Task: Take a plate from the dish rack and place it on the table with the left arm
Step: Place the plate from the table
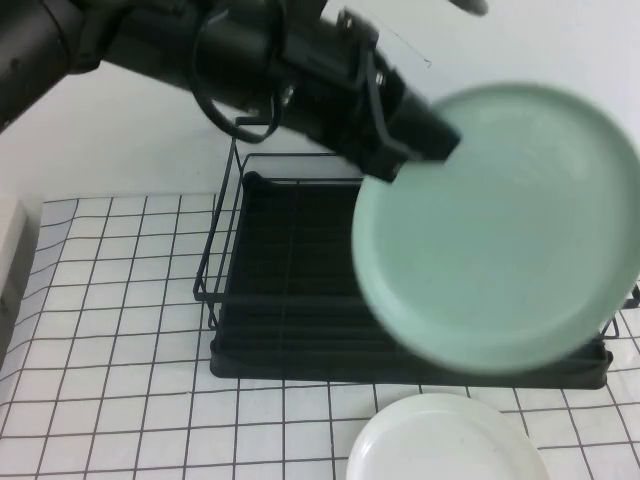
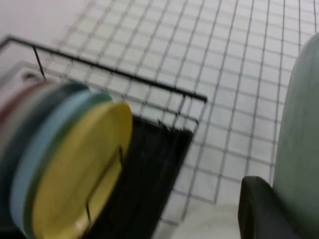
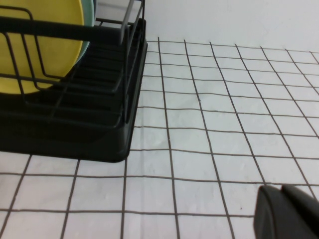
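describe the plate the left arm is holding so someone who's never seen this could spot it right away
Find the black wire dish rack on the gridded table. Above it, the left gripper holds up a round plate by its edge. It is pale mint green, unlike the white plate lying flat in front.

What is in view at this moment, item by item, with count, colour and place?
plate: one, pale mint green, held in the air over the rack.
dish rack: one, black wire, on the table.
yellow plate: one, upright in the rack, front of a row of several coloured plates.
white plate: one, flat on the table in front of the rack.
table: one, white cloth with black grid.
left pincer: black, shut on the plate's rim.
right pincer: black, low over the table beside the rack.
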